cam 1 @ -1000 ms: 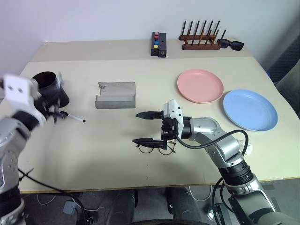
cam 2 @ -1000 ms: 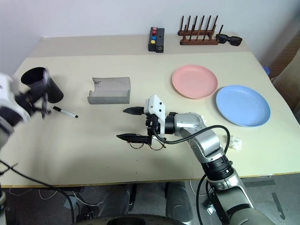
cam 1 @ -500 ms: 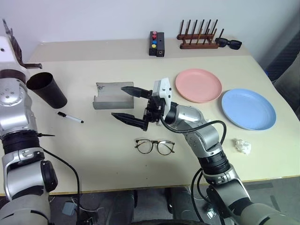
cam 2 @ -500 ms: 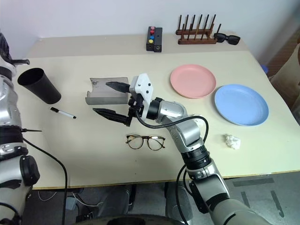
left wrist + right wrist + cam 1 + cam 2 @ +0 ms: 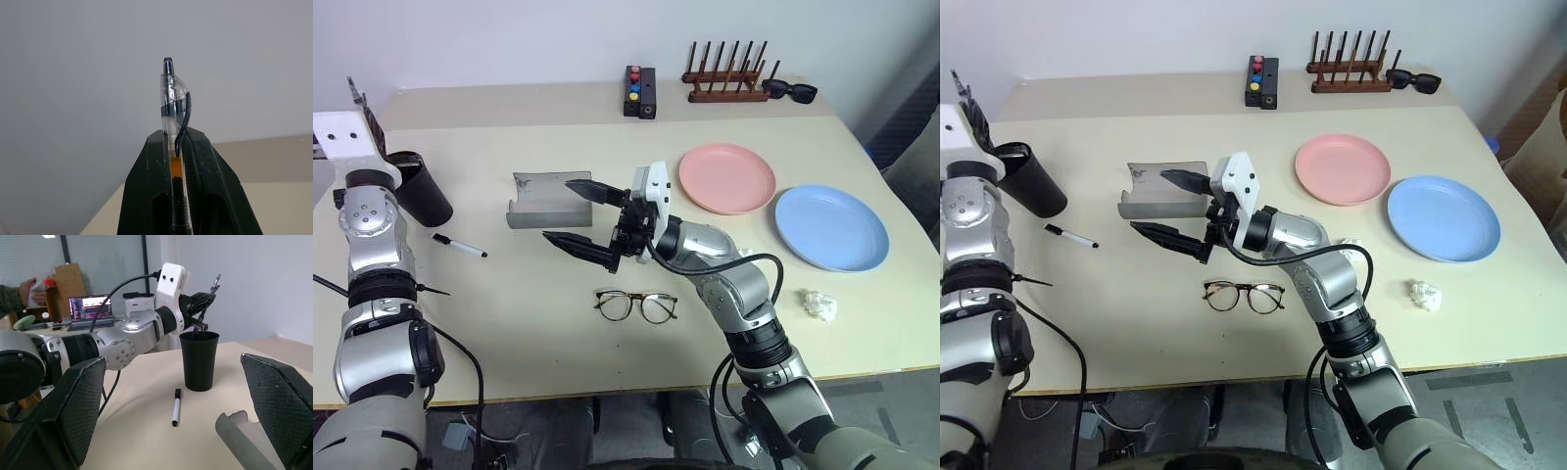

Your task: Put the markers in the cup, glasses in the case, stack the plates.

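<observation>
The black cup stands upright at the left end of the bench, and from here very little of the job looks finished. The left gripper hangs right over the cup's rim, its fingers pinched shut on a clear-barrelled pen, so that one seems about to go in. A white marker lies flat on the bench just beside the cup, toward the middle. Further from the cup sits the grey case, lid open and nothing inside. The glasses lie near the front edge, well apart from the case. The right gripper hovers in front of the case, fingers spread wide and holding nothing. Farthest from the cup, the pink plate and blue plate sit side by side, not stacked.
</observation>
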